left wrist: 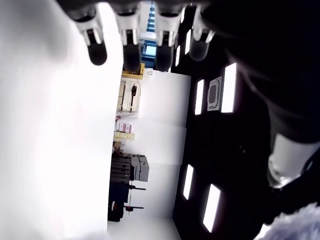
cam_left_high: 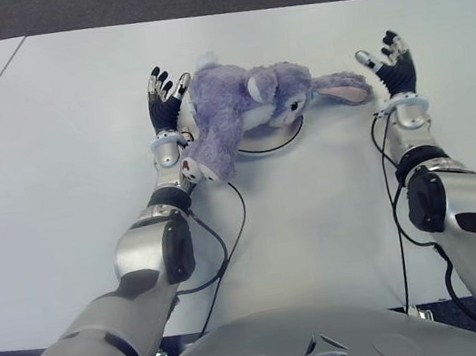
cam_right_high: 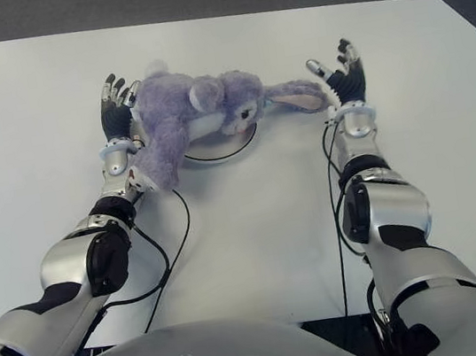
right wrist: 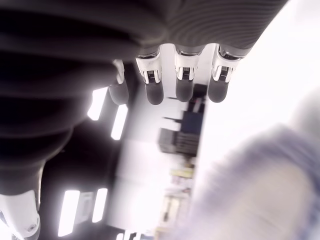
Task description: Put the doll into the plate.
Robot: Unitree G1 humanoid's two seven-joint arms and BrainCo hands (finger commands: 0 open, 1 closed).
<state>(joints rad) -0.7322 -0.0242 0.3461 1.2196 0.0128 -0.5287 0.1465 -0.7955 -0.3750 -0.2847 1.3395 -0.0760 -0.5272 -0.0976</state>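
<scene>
No brand, label or writing can be read on anything here. The fluffy lilac plush rabbit doll (cam_left_high: 241, 110) lies on its side across the flat white round plate (cam_left_high: 290, 137), hiding most of it; one pink-lined ear stretches toward the right hand (cam_left_high: 391, 64), and a leg hangs off the plate's near left rim. The left hand (cam_left_high: 163, 98) stands thumb-up just beside the doll's back, fingers spread wide, holding nothing. The right hand is likewise wide and empty, just beside the ear tip. The white bench (cam_left_high: 64, 150) has broad bare room on both sides and toward its far edge.
</scene>
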